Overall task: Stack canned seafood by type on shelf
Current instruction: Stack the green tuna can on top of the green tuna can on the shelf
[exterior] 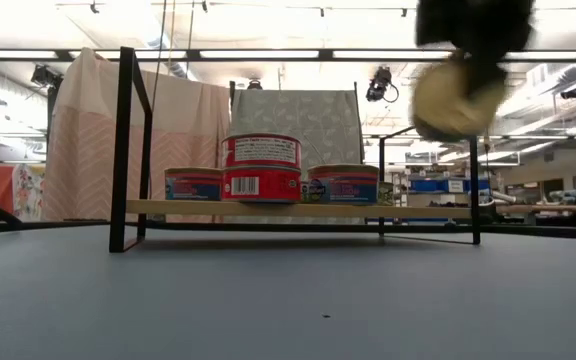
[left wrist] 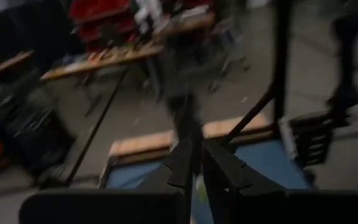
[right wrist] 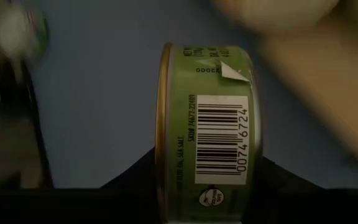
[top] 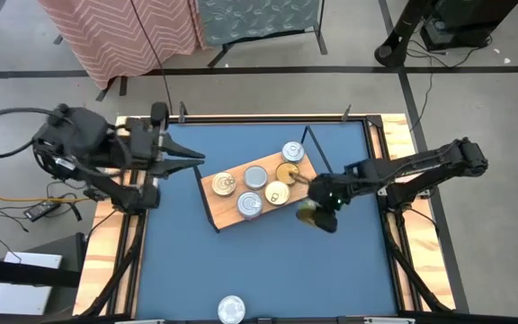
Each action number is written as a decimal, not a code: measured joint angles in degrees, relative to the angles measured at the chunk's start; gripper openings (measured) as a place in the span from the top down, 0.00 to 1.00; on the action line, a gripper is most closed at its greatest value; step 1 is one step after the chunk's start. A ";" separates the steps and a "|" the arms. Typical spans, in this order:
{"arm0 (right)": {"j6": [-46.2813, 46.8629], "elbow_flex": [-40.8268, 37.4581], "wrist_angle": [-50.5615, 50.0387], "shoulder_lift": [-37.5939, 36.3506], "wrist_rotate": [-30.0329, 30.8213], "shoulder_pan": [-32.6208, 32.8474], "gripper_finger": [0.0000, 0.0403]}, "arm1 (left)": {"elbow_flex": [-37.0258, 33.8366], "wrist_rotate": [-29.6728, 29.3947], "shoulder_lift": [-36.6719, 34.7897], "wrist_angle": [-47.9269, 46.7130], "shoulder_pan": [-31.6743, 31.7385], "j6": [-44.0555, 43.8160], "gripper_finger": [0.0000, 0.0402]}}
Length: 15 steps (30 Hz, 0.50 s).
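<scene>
right gripper (top: 317,214) clamped on green-label tin (right wrist: 207,134), lifted beside shelf (top: 226,213) | left gripper (top: 196,159) closed, empty, moving | risk: tin edge-on, can slip or knock stacked tins

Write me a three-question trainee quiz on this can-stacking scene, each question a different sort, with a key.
1. True or false: the right hand holds a round green-labelled tin with a barcode above the blue table.
2. Multiple choice: where does the lone silver-lidded tin lie? A) on the light-wood shelf board with black wire end frames; B) on the table near its front edge; C) in the left hand.
3. Fill in: in the low view, the red-labelled tins on the shelf stand ___ high.

Key: 1 true; 2 B; 3 two.
</scene>
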 joint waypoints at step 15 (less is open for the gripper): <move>-10.55 25.77 1.01 -3.42 24.64 -3.41 0.64 | -10.07 2.95 4.86 8.29 12.49 -8.90 0.90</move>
